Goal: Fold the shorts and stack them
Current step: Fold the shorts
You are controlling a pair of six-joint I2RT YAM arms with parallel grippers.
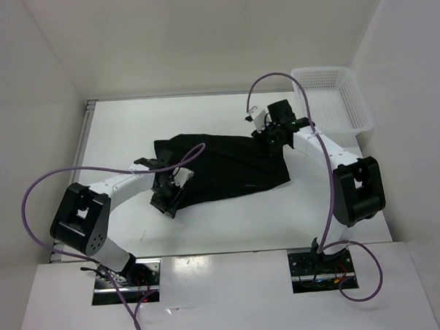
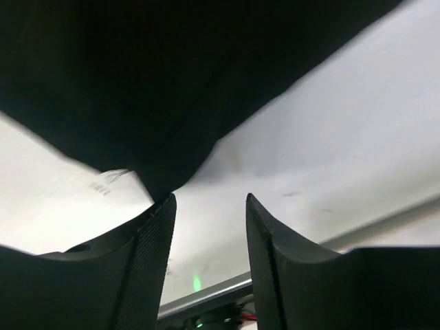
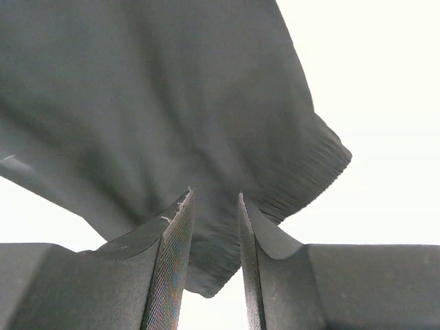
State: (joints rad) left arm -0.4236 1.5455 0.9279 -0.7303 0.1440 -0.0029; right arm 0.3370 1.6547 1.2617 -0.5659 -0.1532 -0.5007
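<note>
a white table (image 1: 203, 122) fills the middle, boxed in by plain white walls: a back wall (image 1: 214, 34) at 12 o'clock, a left wall (image 1: 27, 107) at 9, a right wall (image 1: 413, 69) at 3. a metal strip (image 1: 83, 153) edges the table at 9. a white mesh basket (image 1: 360, 104) sits at 2. a white board (image 1: 226, 296) spans 6. the light is bright and even.

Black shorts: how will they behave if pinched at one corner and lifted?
Probably floppy: the shorts lie creased and uneven on the table, so the rest would likely drape and drag. Seemingly thin, so likely light. The ribbed band may give firmer purchase.
</note>
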